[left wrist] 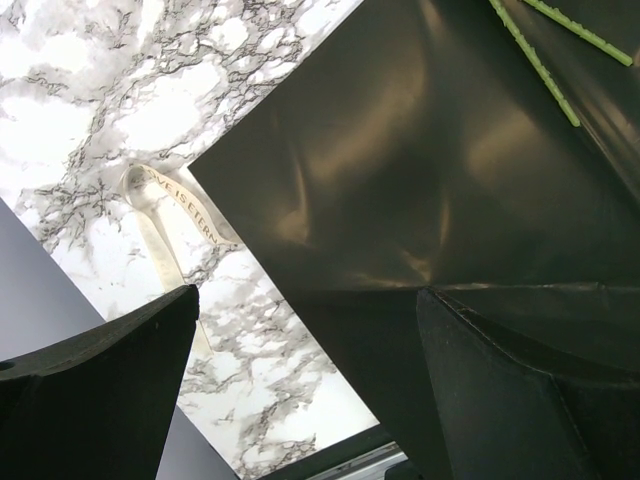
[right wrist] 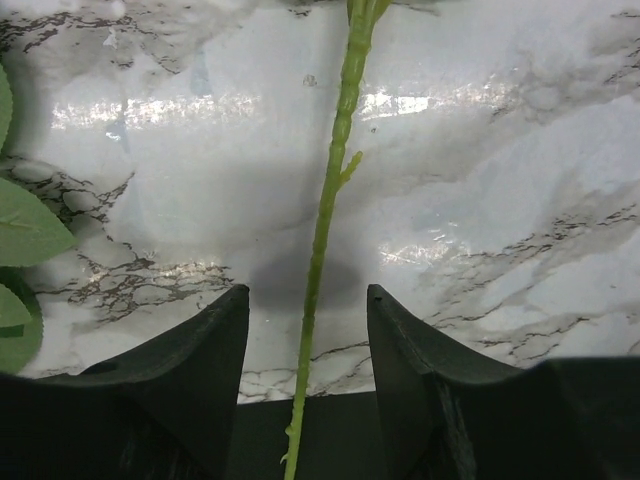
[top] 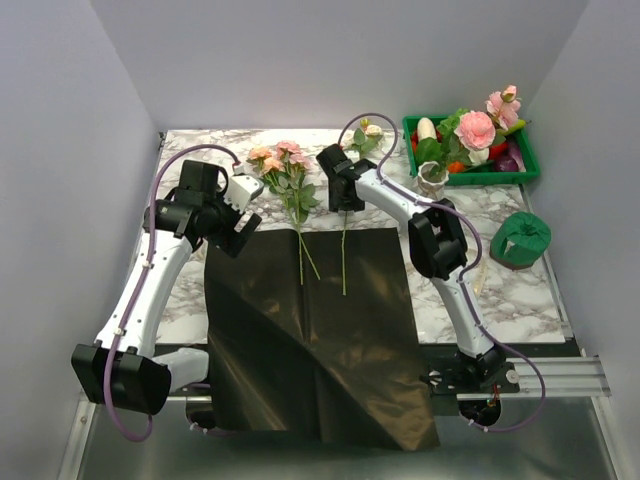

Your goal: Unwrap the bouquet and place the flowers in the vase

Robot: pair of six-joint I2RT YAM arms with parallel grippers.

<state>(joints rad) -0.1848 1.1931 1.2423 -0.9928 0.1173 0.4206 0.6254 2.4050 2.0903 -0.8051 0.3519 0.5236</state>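
The unwrapping looks done. The glossy black paper wrapper (top: 310, 340) lies spread flat on the marble-patterned bench (top: 520, 290), and the cream printed ribbon (left wrist: 160, 215) lies loose on the marble at the wrapper's edge.

Most of the placing is still left. A bunch of small pink and peach fabric roses (top: 285, 162) lies at the wrapper's far edge, with its stems running onto the paper. A single cream bloom on a thin green stem (top: 344, 250) lies just beside it to the right. The slim white ceramic vase (top: 432, 180) stands well apart from both, near the green plastic crate (top: 525, 170) (I cannot tell whether the greenery above it sits in the vase or in the crate).

The right jaws stand partly apart, low over the bench and straddling the single stem. A gap shows on each side, so they are not yet pinching it. The left jaws are wide apart and empty, hovering over the wrapper's corner.
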